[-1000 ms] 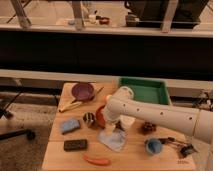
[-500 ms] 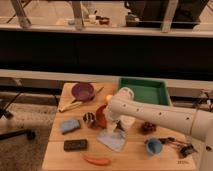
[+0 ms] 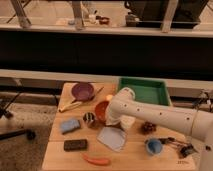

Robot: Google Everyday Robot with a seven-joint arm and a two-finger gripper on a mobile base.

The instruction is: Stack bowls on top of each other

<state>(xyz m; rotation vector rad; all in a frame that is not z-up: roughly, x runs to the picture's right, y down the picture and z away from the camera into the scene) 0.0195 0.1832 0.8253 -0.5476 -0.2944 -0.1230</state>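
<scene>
A dull purple bowl [image 3: 82, 91] stands at the back left of the wooden table [image 3: 60, 152]. A glossy red-orange bowl [image 3: 101, 110] sits near the table's middle, its right half covered by my white arm. My gripper [image 3: 108, 118] is down at that bowl's right rim, mostly hidden under the arm's thick end. Whether it touches or holds the bowl does not show. The two bowls stand apart, only a small gap between them.
A green tray [image 3: 145, 90] is at the back right. Around the red bowl lie a white cup [image 3: 127, 123], a striped ball [image 3: 89, 119], a grey cloth [image 3: 111, 138], a banana [image 3: 70, 106], a blue sponge [image 3: 70, 125], a dark block [image 3: 75, 145], a carrot [image 3: 96, 160] and a blue cup [image 3: 153, 146].
The arm has stayed over the red-orange bowl's right side with hardly any shift. Both bowls and the other objects lie where they were.
</scene>
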